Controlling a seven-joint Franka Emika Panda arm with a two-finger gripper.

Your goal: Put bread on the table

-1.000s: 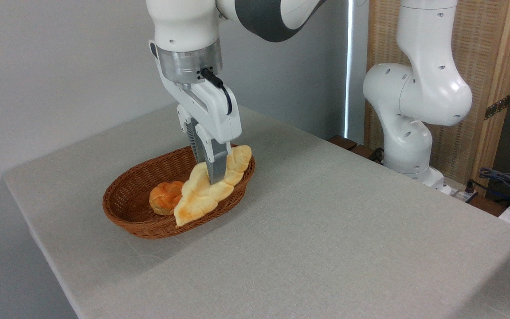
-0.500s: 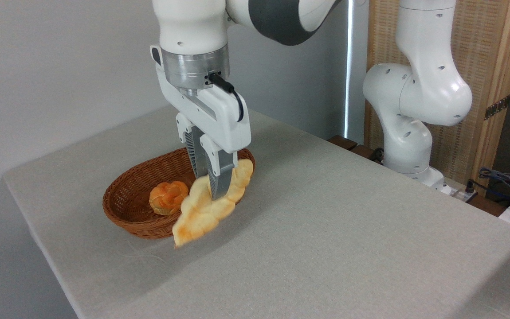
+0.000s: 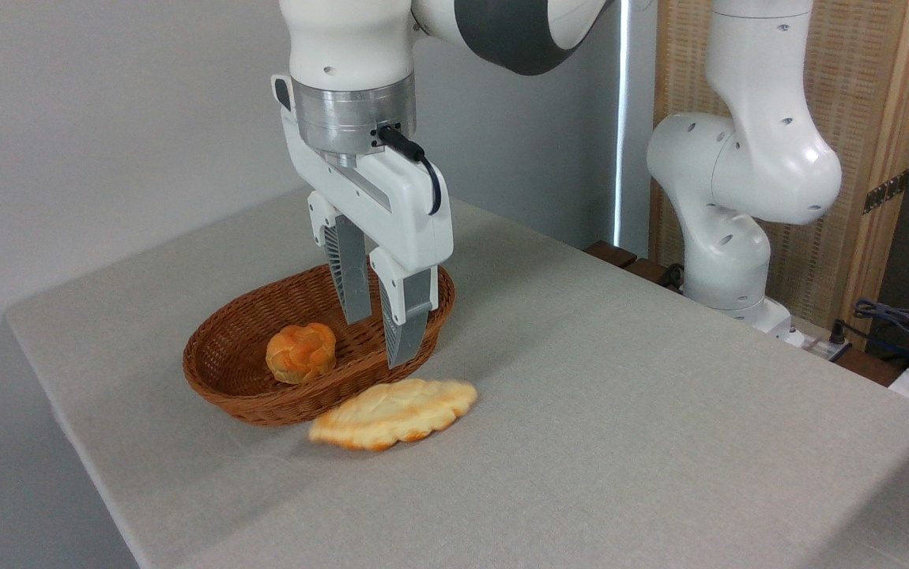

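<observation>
hand [image 3: 383, 341] spread, holding nothing, fingers pointing down over the near-right rim of the wicker basket [image 3: 221, 386]. braided loaf [image 3: 394, 413] lies flat on the grey bench [image 3: 620, 411], just below and in front of the hand, apart from the fingertips. its left end sits right by the basket's front wall; cannot tell if they touch. loaf edges look a bit blurred. small round orange bun [image 3: 301, 352] sits in the basket, left of the hand.
</observation>
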